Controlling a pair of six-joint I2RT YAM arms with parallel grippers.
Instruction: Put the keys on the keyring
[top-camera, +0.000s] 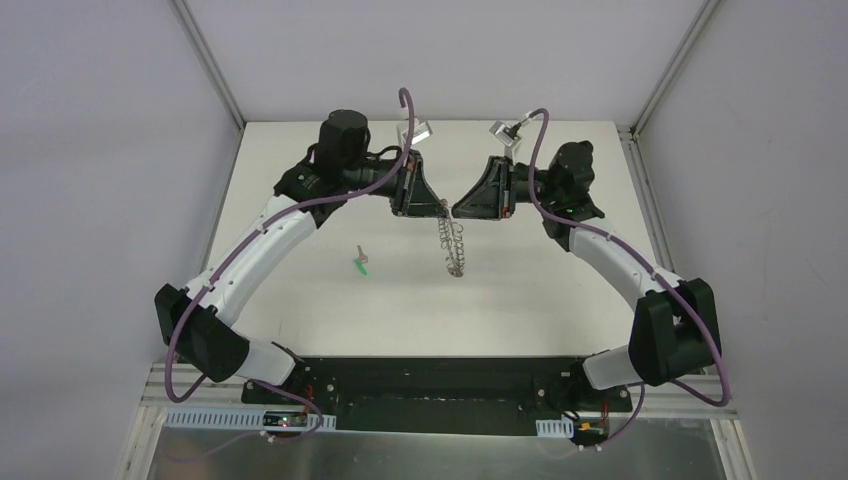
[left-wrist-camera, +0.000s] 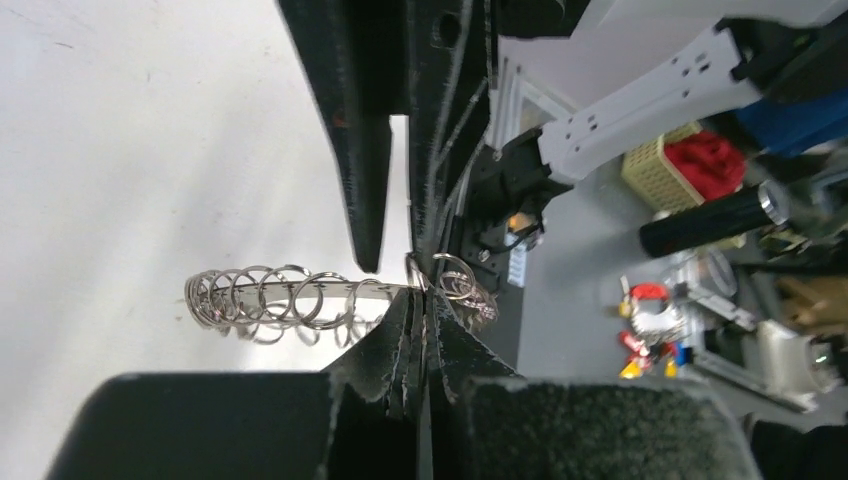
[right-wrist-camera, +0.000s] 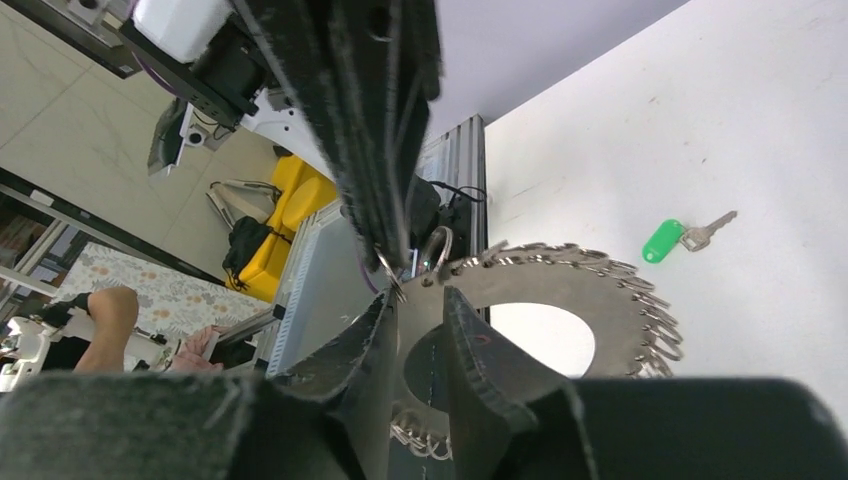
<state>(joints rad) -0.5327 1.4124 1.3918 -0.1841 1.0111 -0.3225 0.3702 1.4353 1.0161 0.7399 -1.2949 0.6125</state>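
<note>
The keyring (top-camera: 455, 245), a flat grey metal ring fringed with small wire loops, hangs on edge above the table between both grippers. My left gripper (left-wrist-camera: 425, 292) is shut on its rim; the ring (left-wrist-camera: 290, 295) shows edge-on there. My right gripper (right-wrist-camera: 415, 300) faces the flat side of the keyring (right-wrist-camera: 560, 290) near the same spot. Its fingers stand a little apart and hold nothing. The key (top-camera: 362, 263), silver with a green plastic head, lies alone on the table to the left of the ring. It also appears beyond the ring's loops as the key (right-wrist-camera: 680, 238).
The white table (top-camera: 300, 300) is bounded by metal frame posts at the back corners and by the black base plate (top-camera: 440, 385) at the near edge. Both arms arch inward and meet at the table's back middle. Workshop clutter beyond the table shows in the wrist views.
</note>
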